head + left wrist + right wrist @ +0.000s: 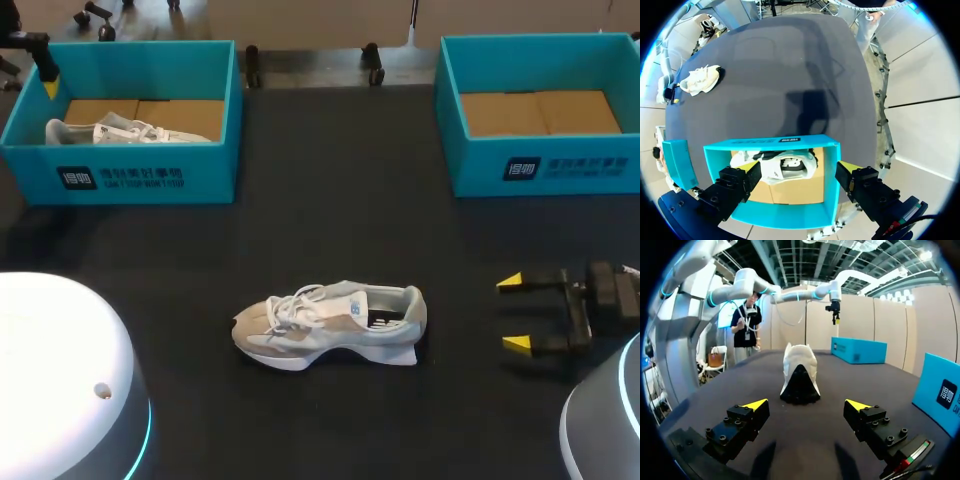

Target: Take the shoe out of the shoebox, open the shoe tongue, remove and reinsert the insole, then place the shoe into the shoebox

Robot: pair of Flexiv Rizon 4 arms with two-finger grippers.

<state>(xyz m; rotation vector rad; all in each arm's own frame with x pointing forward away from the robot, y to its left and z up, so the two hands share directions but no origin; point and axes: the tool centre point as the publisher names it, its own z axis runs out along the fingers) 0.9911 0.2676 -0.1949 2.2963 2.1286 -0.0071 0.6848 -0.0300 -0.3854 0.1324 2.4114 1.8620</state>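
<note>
Your right gripper point(515, 313), fingers apart, was nearer: the shoe point(330, 325) lay lengthwise toward it on the counter point(330, 200), heel first. Your left gripper point(799, 167), also spread, hung over the left shoebox point(205, 160).

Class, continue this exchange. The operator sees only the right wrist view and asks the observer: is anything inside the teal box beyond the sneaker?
Observer: Yes. A second white and beige lace-up sneaker lies inside that left teal cardboard shoebox.
Operator: And the teal box beside me?
Observer: The right teal cardboard shoebox shows only its bare brown floor.
Operator: Is the other arm holding anything?
Observer: No. The left tool hangs open above the left shoebox, gripping nothing.
</note>
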